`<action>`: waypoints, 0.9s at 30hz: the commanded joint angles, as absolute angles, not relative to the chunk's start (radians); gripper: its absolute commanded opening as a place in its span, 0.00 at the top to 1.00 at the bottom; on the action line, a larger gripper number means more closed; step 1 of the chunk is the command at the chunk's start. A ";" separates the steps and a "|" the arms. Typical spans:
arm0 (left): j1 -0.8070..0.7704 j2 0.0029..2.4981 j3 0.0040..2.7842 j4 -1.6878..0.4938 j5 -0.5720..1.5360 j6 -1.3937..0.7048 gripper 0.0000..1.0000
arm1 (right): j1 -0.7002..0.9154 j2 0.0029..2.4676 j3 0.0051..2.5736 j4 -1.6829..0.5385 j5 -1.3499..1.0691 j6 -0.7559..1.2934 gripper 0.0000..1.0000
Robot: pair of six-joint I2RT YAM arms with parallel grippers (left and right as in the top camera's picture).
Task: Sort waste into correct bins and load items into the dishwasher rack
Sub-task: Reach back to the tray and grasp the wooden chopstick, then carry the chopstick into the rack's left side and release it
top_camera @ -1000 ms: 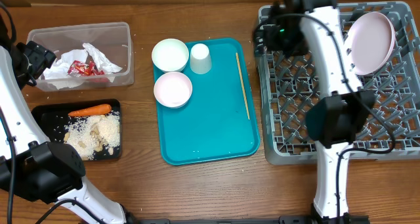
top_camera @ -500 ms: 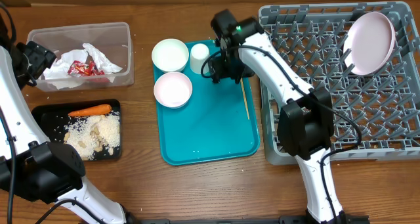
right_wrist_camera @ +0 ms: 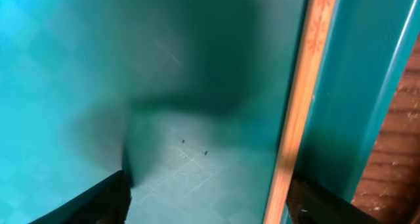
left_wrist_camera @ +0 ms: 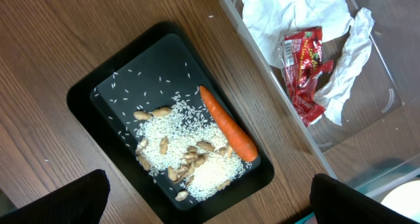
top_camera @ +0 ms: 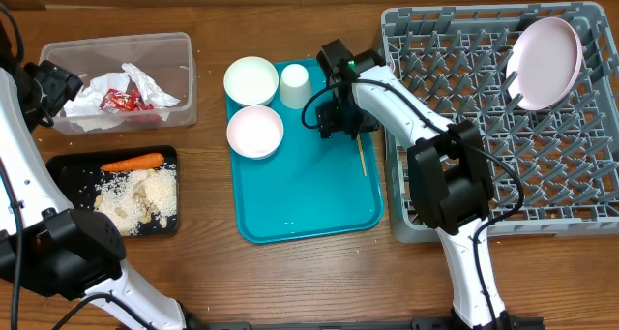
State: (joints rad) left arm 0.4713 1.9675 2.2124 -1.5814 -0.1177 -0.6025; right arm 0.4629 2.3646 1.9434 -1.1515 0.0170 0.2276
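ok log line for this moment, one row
right gripper open, low over chopsticks on teal tray | left gripper open near black tray | plate in rack

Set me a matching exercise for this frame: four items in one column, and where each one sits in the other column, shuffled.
Items:
1. carrot
2. red wrapper
3. pink plate
4. chopstick

Places:
A. grey rack
B. teal tray
C. black tray
D. clear tub

Pairs: 1-C, 2-D, 3-A, 4-B
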 commanded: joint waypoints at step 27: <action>0.471 1.971 2.211 -1.581 -0.134 -0.595 0.00 | 0.337 2.196 2.344 -1.489 -0.159 0.119 0.96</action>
State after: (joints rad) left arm 0.4713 1.9675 2.2124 -1.5814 -0.1181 -0.6025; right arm 0.4072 2.3096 2.1742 -1.4456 -0.1116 0.2043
